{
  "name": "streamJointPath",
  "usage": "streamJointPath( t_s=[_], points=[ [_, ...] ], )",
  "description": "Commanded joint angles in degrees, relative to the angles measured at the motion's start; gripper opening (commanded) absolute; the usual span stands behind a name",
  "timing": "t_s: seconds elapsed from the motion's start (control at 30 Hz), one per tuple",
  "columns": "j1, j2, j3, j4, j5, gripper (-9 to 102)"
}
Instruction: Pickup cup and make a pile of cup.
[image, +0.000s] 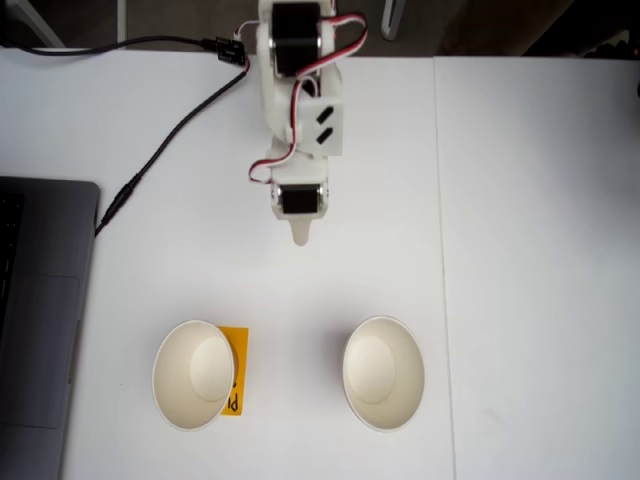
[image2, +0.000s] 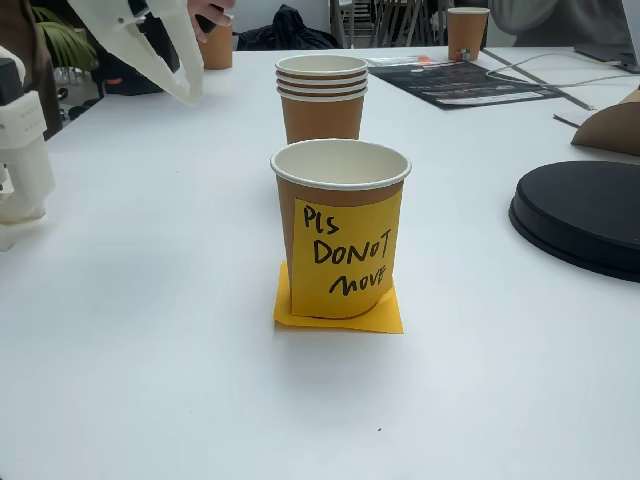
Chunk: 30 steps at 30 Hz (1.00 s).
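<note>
The cup (image: 193, 375) with the yellow handwritten label (image2: 344, 250) stands upright at the lower left of a fixed view from above, on a flat orange-yellow sticky note (image2: 340, 315). The pile of cup (image: 383, 372) stands to its right. From table level the pile (image2: 322, 100) is behind the labelled cup (image2: 340, 165) and shows four nested rims. My gripper (image: 298, 238) hangs above the table, well short of both cups, shut and empty. At table level the gripper (image2: 188, 92) is at the upper left.
A grey laptop (image: 40, 320) covers the left edge, and a black cable (image: 160, 150) runs from it to the arm base. A black round disc (image2: 585, 215) lies at the right. Another cup (image2: 467, 30) and papers (image2: 460, 80) sit far back.
</note>
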Motion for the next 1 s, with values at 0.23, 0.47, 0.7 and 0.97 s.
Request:
streamJointPath(
  t_s=[0.23, 0.47, 0.7, 0.97],
  points=[
    [7.7, -15.1, -25.7, -0.5, -0.1, -7],
    [12.9, -19.6, -35.1, -0.5, -0.3, -7],
    [18.1, -22.1, -37.3, -0.5, -0.4, -7],
    [21.6, -22.5, -37.2, -0.4, -0.5, 11]
  ],
)
